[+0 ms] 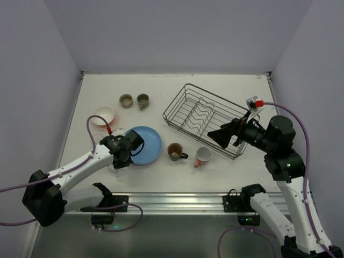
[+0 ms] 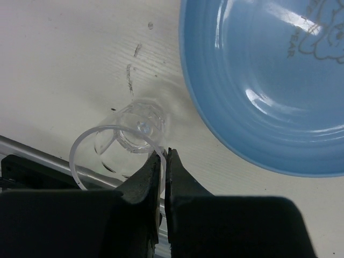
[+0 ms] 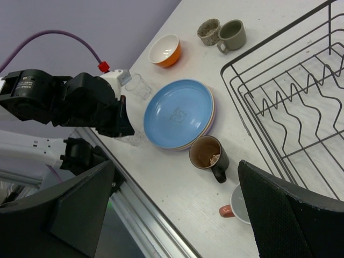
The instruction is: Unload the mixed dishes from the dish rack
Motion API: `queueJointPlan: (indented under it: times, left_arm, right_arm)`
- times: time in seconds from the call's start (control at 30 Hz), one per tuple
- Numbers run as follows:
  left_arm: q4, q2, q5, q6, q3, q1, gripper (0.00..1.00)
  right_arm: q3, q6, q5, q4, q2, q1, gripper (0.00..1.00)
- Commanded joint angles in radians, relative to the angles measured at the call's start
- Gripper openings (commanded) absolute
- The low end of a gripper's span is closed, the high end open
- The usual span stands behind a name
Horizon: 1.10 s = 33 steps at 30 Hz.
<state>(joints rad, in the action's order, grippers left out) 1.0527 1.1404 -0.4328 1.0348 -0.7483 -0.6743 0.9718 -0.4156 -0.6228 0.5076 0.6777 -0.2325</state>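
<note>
So, the left gripper (image 2: 164,156) is pinching the wall of a clear glass (image 2: 126,141), its fingers nearly together on the rim. The glass is sitting base-down close to the table's (image 1: 161,86) front edge, toward the left corner and just beside the light blue plate (image 1: 146,145). That plate is topping a small stack, with lilac and tan rims peeking out under it in the right wrist view. A second glass (image 3: 141,86) is standing nearer the left edge.

The right gripper (image 1: 221,135) is hanging over the front right corner of the dish rack (image 1: 188,99) with its fingers spread wide apart. The rack is sitting angled toward the far right corner, with its wavy dividers showing inside. Open tabletop is running along the far edge behind it.

The orange bowl (image 1: 103,115) is showing its white inside by the left edge. Two olive cups (image 1: 126,100) are standing mouth-up toward the far edge. A brown mug (image 1: 176,151) and a pink mug (image 1: 202,156) are sitting between the plates and the rack.
</note>
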Motion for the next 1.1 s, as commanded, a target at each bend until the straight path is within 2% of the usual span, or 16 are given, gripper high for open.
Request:
queueJointPlan:
  times: [0.0, 0.13, 0.2, 0.3, 0.33, 0.67, 0.7, 0.77, 0.8, 0.87, 0.9, 1.0, 1.03, 1.07]
  left_arm:
    - [0.055, -0.025, -0.090, 0.108, -0.010, 0.007, 0.00]
    - [0.073, 0.001, -0.110, 0.126, -0.016, 0.007, 0.01]
    - [0.070, 0.016, -0.110, 0.117, -0.016, 0.007, 0.09]
    - [0.064, 0.016, -0.113, 0.114, -0.017, 0.007, 0.11]
    - [0.060, 0.001, -0.106, 0.113, -0.013, 0.007, 0.20]
    - [0.055, -0.033, -0.083, 0.087, -0.011, 0.007, 0.34]
    - [0.059, -0.047, -0.083, 0.082, -0.016, 0.007, 0.42]
    - [0.073, -0.063, -0.087, 0.073, -0.045, 0.007, 0.49]
    - [0.095, -0.083, -0.090, 0.070, -0.062, 0.007, 0.56]
    - [0.115, -0.111, -0.096, 0.054, -0.115, 0.007, 0.63]
    - [0.127, -0.137, -0.098, 0.045, -0.140, 0.007, 0.70]
    - [0.141, -0.188, -0.110, -0.005, -0.226, 0.007, 0.80]
    - [0.141, -0.201, -0.121, -0.045, -0.244, 0.007, 0.82]
    - [0.145, -0.212, -0.154, -0.059, -0.278, 0.007, 1.00]
  right_arm:
    - [-0.008, 0.018, -0.028, -0.037, -0.006, 0.004, 0.99]
    - [-0.010, 0.020, -0.023, -0.037, -0.015, 0.004, 0.99]
    - [-0.012, 0.021, -0.022, -0.035, -0.021, 0.002, 0.99]
    - [-0.018, 0.024, -0.006, -0.035, -0.035, 0.002, 0.99]
    - [-0.021, 0.026, 0.000, -0.037, -0.044, 0.002, 0.99]
    - [-0.025, 0.031, 0.012, -0.037, -0.049, -0.001, 0.99]
    - [-0.025, 0.032, 0.012, -0.037, -0.049, 0.001, 0.99]
    - [-0.027, 0.034, 0.014, -0.035, -0.046, 0.001, 0.99]
    - [-0.025, 0.037, 0.014, -0.035, -0.043, 0.001, 0.99]
    - [-0.024, 0.041, 0.017, -0.035, -0.038, 0.001, 0.99]
    - [-0.024, 0.044, 0.020, -0.035, -0.037, 0.001, 0.99]
    - [-0.021, 0.050, 0.070, -0.024, -0.036, 0.001, 0.99]
    - [-0.019, 0.054, 0.131, -0.014, -0.038, 0.001, 0.99]
    - [-0.016, 0.054, 0.165, -0.003, -0.038, 0.001, 0.99]
